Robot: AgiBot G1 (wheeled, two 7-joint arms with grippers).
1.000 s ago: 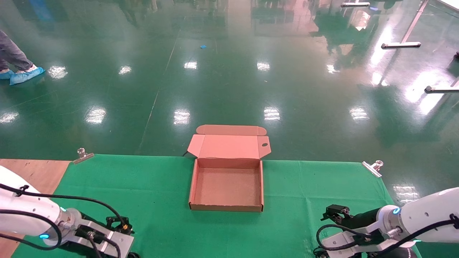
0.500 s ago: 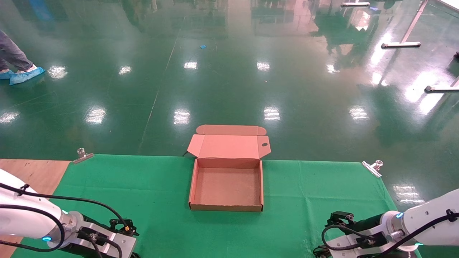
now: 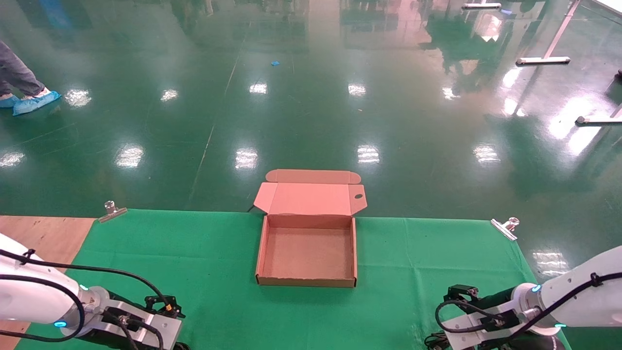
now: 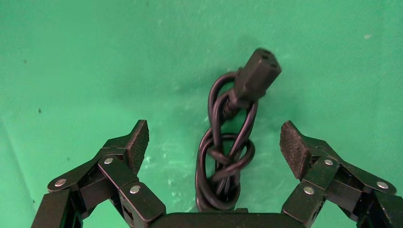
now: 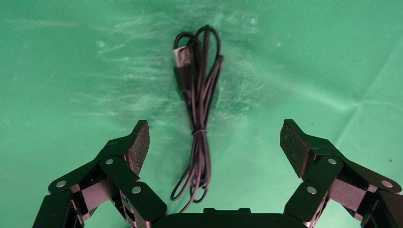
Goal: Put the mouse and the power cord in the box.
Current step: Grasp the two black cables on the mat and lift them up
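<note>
Both arms lowered over their cords; nothing packed yet.

Worktop (image 3: 204,253), green-clothed: box (image 3: 307,282) at middle of far edge, flap open, holding nothing. Left gripper (image 4: 214,142), near-left corner, has dropped slightly; fingers spread wide astride the power cord (image 4: 228,156). Right gripper (image 5: 214,142), near-right corner, likewise lower; fingers spread over a thin bundled cable (image 5: 197,114). Mouse body not seen. Grasps appear imminent.

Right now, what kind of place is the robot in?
Probably a big lab or factory hall: a shiny green floor, a table's green cloth held by clips, and someone's blue shoe covers.
</note>
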